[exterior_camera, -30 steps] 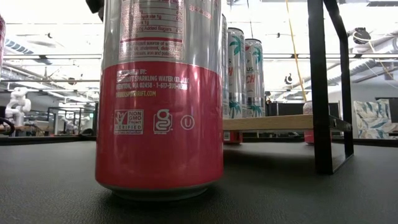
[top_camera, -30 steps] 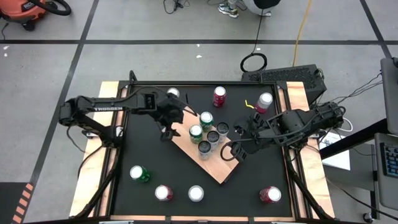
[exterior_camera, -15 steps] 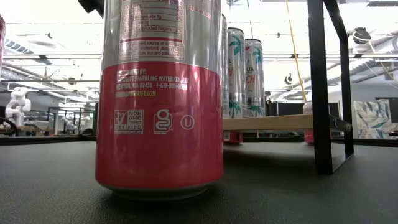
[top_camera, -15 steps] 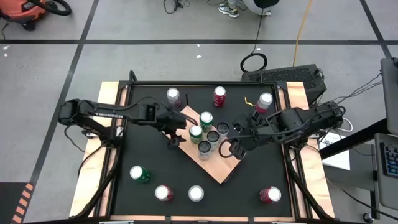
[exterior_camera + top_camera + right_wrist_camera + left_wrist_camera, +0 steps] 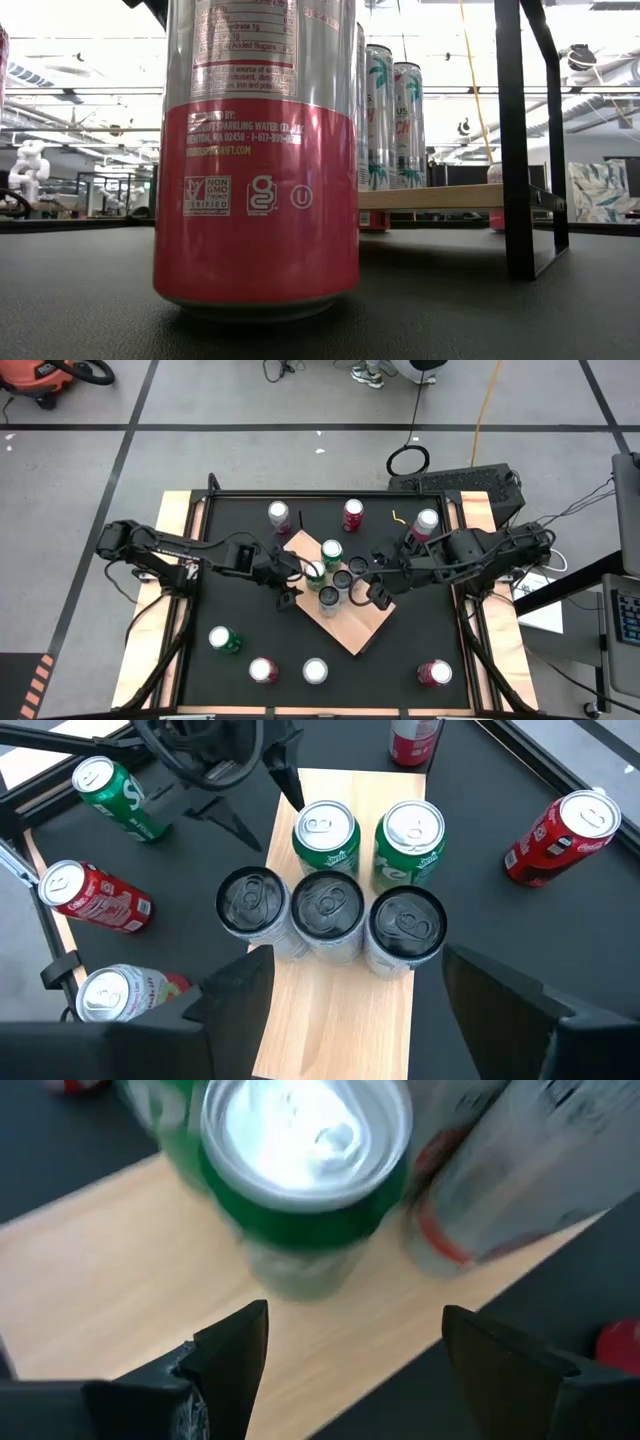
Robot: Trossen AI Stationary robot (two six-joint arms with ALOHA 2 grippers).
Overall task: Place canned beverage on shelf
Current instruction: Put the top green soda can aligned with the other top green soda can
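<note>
**Canned beverage (image 5: 331, 550): five on the shelf, seven off it**

On the shelf (image 5: 352, 632), in the middle of the black surface (image 5: 400, 645): five cans, all standing up and packed close together. Two green ones (image 5: 325, 838), three with dark tops (image 5: 327, 910).

Off the shelf, standing on the surface and well apart: seven more cans. Three in a row on one side of the shelf, four in a row on the other side. Among the four, one green can (image 5: 222, 639).

Left jaws: by the shelf's edge, wide open, holding nothing, with a green can just in front. Right jaws: over the shelf, just beside the dark-topped cans, open too, holding nothing.
</note>
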